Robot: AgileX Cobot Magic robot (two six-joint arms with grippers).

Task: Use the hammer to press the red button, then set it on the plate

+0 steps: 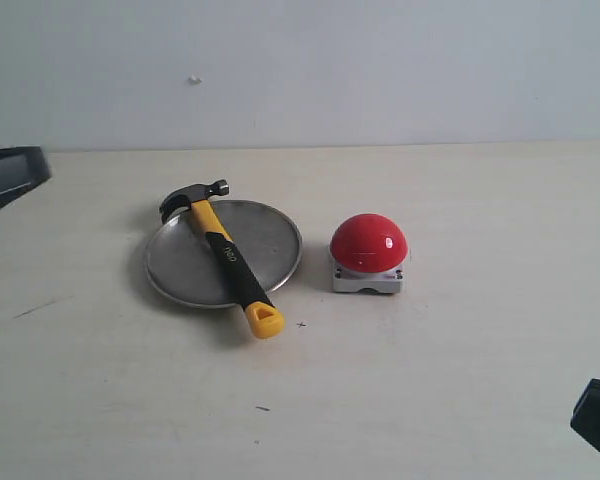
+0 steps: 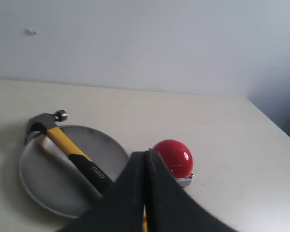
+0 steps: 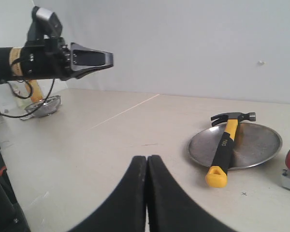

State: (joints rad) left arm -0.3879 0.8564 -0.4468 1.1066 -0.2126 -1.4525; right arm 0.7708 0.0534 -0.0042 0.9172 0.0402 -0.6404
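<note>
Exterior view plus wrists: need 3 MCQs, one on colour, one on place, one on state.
1. What colour is the button dome?
A. green
B. red
C. blue

2. Where does the hammer lie?
A. across the plate, yellow end past its rim
B. on top of the button
C. in a gripper

3. What state is the left gripper in?
A. open wide
B. shut on the hammer
C. shut, empty

Key:
1 B: the exterior view shows a glossy red dome on a grey base.
2 A: the handle crosses the plate, with the head at one rim and the yellow end sticking out past the other.
3 C: in the left wrist view its jaws are closed together, and the hammer lies apart on the plate.
</note>
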